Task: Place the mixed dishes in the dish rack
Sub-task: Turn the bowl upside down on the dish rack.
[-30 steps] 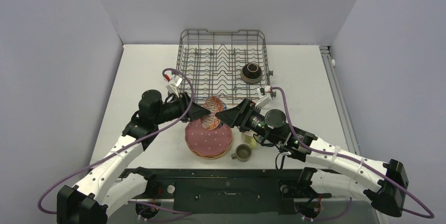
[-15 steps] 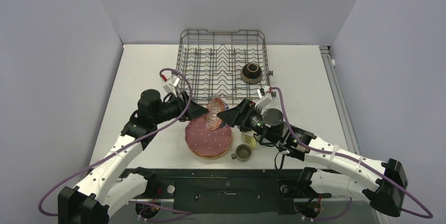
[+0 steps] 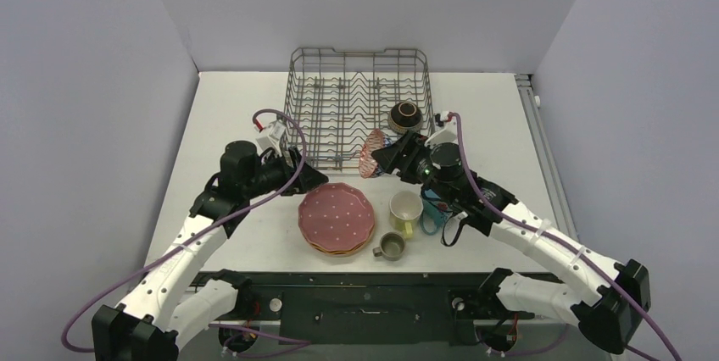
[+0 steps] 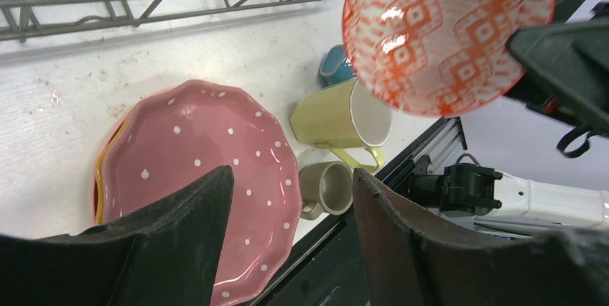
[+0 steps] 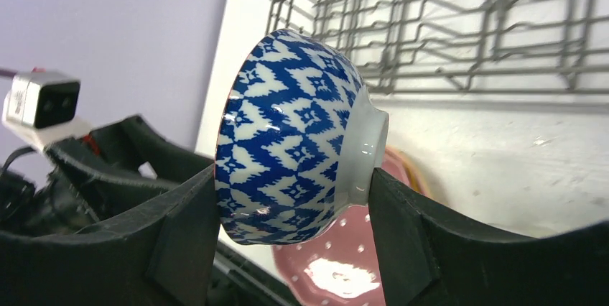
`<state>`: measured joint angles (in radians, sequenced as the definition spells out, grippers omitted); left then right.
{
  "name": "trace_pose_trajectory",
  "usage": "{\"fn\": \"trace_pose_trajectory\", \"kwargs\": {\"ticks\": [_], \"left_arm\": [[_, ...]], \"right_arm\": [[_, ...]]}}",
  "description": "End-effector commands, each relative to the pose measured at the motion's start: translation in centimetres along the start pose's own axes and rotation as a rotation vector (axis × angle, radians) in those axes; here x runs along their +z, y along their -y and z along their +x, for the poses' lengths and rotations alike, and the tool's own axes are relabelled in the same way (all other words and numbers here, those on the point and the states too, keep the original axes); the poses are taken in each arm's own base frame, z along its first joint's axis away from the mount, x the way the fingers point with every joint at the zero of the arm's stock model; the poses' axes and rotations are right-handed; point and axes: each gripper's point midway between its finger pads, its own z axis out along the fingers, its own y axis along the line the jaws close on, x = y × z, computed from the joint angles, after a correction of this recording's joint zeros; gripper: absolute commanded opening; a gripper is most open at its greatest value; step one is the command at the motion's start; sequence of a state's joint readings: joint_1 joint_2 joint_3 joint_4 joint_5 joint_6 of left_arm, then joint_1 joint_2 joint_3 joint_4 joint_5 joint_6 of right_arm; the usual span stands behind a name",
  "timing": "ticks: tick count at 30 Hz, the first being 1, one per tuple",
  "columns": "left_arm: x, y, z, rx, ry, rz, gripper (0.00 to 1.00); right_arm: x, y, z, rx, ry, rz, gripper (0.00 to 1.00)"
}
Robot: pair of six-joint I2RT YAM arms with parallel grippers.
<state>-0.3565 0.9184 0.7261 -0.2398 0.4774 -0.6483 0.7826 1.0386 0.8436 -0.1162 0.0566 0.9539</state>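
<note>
My right gripper is shut on the red-patterned, blue-and-white bowl, holding it on edge just off the front rail of the dish rack. In the right wrist view the bowl sits clamped between both fingers of that gripper. The left gripper stands open and empty to the left of the bowl, above the pink dotted plate. From the left wrist the open gripper looks down on the plate and across at the bowl.
A dark brown bowl sits in the rack's right side. A yellow mug, a blue mug and a small grey-olive mug stand right of the plate stack. The pink plate tops other plates.
The left gripper opened, let go of the bowl and drew back to the left. The right gripper carried the bowl up and right toward the rack, uncovering the mugs.
</note>
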Motion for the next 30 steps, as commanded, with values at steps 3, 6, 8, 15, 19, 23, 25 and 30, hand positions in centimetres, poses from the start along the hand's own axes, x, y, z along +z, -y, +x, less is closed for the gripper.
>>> {"fn": "trace_pose_trajectory", "kwargs": {"ticks": [3,6,8,15,19,23,25,30], "left_arm": [[-1.3,0.4,-1.0,0.085,0.008,-0.032,0.58],[-1.7,0.1,-0.6,0.103,-0.011,-0.053,0.58],[-2.0,-0.1,-0.4,0.126,-0.018,-0.060,0.59],[-2.9,-0.1,0.4,0.181,-0.048,-0.060,0.59],[-3.1,-0.4,1.0,0.199,-0.051,-0.052,0.59],[-3.1,-0.4,1.9,0.187,-0.070,-0.033,0.59],[-3.2,-0.3,1.9,0.191,-0.069,-0.026,0.59],[-3.4,-0.2,2.0,0.203,-0.066,-0.024,0.59]], "right_arm": [[0.6,-0.2,-6.3,-0.134,0.140,0.079,0.00],[1.8,1.3,-7.3,-0.197,0.138,0.155,0.00],[2.7,2.1,-7.9,-0.237,0.127,0.207,0.00],[5.0,4.5,-10.2,-0.379,0.089,0.397,0.00],[5.7,6.2,-11.2,-0.463,0.071,0.521,0.00],[6.5,7.8,-11.3,-0.529,0.032,0.615,0.00],[6.8,8.7,-11.4,-0.572,0.010,0.667,0.00],[7.7,10.4,-11.6,-0.651,-0.028,0.772,0.00]]}}
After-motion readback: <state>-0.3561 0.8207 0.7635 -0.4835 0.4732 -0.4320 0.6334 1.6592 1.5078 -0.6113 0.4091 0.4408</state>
